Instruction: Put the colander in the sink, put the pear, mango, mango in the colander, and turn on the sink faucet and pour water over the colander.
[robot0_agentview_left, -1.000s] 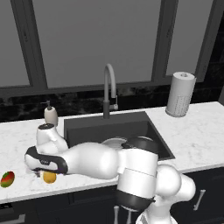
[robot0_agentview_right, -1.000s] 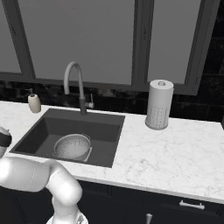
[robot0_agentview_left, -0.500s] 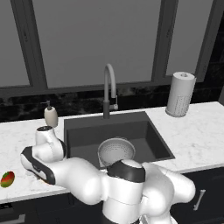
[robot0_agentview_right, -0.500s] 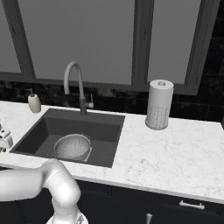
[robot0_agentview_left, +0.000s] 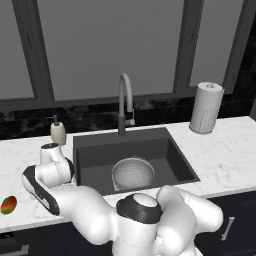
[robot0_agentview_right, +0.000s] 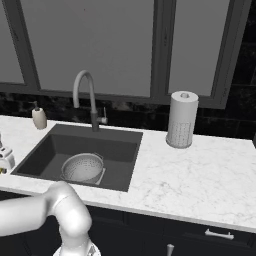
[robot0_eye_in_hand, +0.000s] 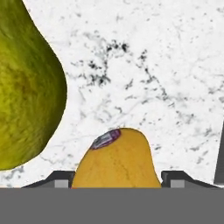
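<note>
Left of the sink (robot0_agentview_left: 170, 150), the gripper (robot0_eye_in_hand: 116, 177) is closing around the orange-yellow mango (robot0_eye_in_hand: 116, 159) on the marble bench (robot0_eye_in_hand: 153, 78), its dark fingertips (robot0_eye_in_hand: 61, 178) flanking the fruit, having stood wider a second ago. One pear (robot0_eye_in_hand: 26, 83) is lying beside it. A second, red-green mango (robot0_agentview_left: 8, 204) is resting farther left. One colander (robot0_agentview_left: 132, 173) is sitting in the sink, below the one faucet (robot0_agentview_left: 125, 102).

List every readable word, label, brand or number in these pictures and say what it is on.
No text can be read.
Sticker on the orange mango: a small purple and white label, its print too blurred to read.
Soap bottle, paper towel roll, faucet: no markings visible.
</note>
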